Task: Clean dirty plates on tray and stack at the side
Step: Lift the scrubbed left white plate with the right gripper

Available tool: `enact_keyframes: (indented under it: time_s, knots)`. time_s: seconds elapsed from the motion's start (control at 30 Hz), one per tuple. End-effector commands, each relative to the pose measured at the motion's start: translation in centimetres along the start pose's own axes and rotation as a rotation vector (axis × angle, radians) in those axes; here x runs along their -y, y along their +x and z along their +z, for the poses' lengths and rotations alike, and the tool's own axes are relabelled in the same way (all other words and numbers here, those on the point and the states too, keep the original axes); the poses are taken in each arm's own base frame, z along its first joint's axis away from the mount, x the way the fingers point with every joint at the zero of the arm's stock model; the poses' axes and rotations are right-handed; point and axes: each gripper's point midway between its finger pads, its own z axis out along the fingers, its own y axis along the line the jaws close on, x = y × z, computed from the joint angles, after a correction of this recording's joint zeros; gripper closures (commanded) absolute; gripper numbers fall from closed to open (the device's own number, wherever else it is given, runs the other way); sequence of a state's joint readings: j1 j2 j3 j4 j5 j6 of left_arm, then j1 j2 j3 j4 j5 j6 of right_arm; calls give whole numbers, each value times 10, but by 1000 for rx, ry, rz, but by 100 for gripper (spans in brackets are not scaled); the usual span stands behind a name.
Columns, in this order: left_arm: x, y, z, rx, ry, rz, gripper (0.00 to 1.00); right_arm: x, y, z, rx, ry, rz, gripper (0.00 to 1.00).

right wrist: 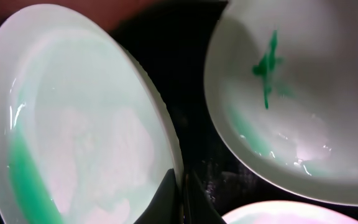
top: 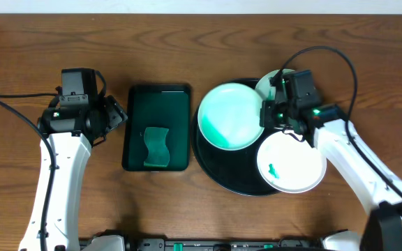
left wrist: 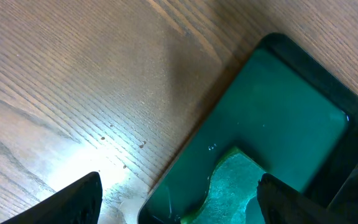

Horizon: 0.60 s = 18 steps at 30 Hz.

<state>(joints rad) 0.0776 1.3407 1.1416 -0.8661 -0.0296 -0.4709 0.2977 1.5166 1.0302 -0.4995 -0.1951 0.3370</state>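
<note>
Right pincer (right wrist: 180, 196) clamps the rim of one plate (right wrist: 79, 124), tilted over the tray (top: 215, 166) just beyond its tips; lift steadily, clearing the smeared plate (top: 295, 160) alongside (left pincer (left wrist: 179, 202) gapes wide, idle).

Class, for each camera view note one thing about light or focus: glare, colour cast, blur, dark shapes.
Overhead: sharp, evenly lit, with a strong mint cast on the held plate. Left wrist: bright glare washes out the table grain by a dark, blurred finger of the left gripper. Right wrist: glints on the smeared plate; the right gripper is a dark silhouette at the held plate's rim.
</note>
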Motion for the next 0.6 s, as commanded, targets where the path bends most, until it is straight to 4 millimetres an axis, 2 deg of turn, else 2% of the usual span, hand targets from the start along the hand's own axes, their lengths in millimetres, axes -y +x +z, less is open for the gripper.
enact_keyframes:
  time_s: [0.0,0.23,0.47,0.57]
  knots:
    - [-1,-3,-2,8,-4,-2,20,-7,-14,-19,62,-36,48,99]
    - [-1,-3,-2,8,-4,-2,20,-10,-15,-23,73,-45,79,99]
    - [-1,-3,-2,8,-4,-2,20,-24,-16,-20,100,-30,97,99]
    - [-1,-3,-2,8,-4,-2,20,-37,-17,-16,126,-23,69,99]
